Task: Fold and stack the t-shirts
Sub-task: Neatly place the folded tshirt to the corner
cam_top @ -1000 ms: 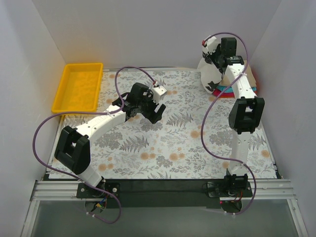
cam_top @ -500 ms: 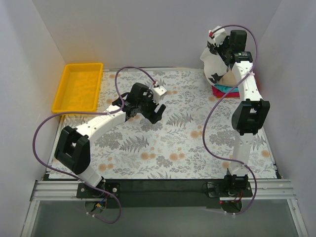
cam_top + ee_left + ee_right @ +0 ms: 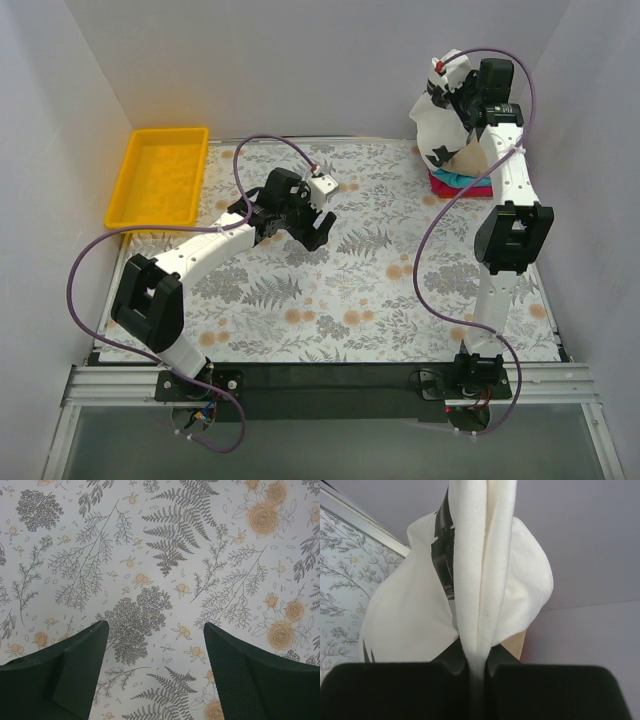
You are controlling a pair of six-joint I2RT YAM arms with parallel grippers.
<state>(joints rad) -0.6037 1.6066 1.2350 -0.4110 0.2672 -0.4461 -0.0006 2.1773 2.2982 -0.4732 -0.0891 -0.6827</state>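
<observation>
T-shirts all at the far right of the tabletop (image 3: 350,290); notes run from the left. Far left: yellow tray (image 3: 166,132), nothing seen inside, no cloth near it. Left of centre: left gripper (image 3: 155,627) hovering over bare floral cover, fingers (image 3: 75,675) released and spread wide, grasping nothing; no shift from a second ago. Far right corner: right gripper (image 3: 476,670) with fingers (image 3: 395,690) clenched on a bunched pleat of the white t-shirt (image 3: 437,125), cloth hanging loose and crumpled below the grip. Changed over the last second: shirt hoisted from a slump against the pile to a clear hang above it, arm reaching taller and farther back. Beneath it: stack of folded shirts (image 3: 462,178), tan on top, then teal, red at the bottom, seemingly undisturbed. Whether the lower hem touches the tan layer, cannot tell. Judged meaning: white shirt being placed and adjusted on top of the stack.
</observation>
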